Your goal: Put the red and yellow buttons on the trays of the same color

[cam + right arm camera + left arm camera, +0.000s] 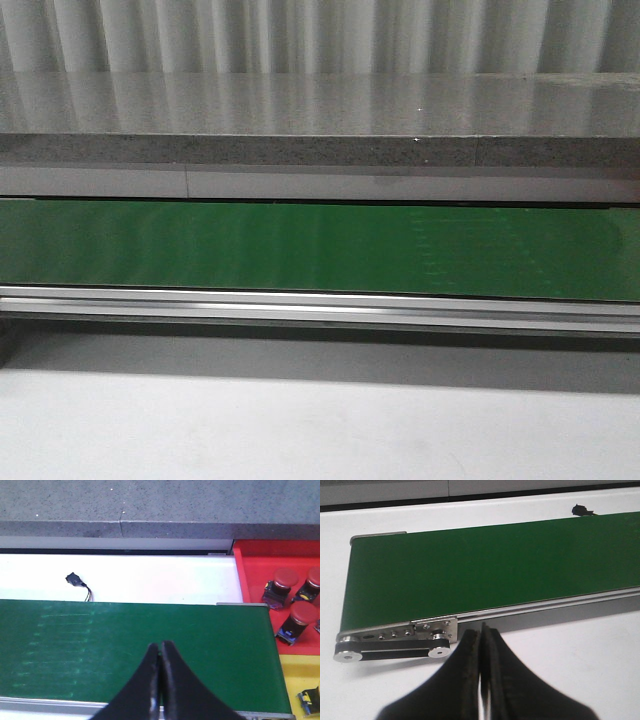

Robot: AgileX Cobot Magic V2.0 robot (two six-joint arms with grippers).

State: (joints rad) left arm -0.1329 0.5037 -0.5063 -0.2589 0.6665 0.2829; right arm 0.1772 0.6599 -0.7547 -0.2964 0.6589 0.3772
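Beyond the belt's [135, 650] end, three red buttons [286, 582] are sitting in the red tray [250, 575]; the belt is carrying nothing. The left claw [481, 635] and right claw [160, 650] are resting pressed together, empty.

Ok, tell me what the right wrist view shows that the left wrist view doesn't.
Only the right wrist view shows the red tray holding three red buttons, part of the yellow tray, and a grey stone ledge. Only the left wrist view shows the conveyor's pulley end with its black drive belt. Both show the green conveyor belt with no button on it, a small black connector, and that arm's shut gripper.
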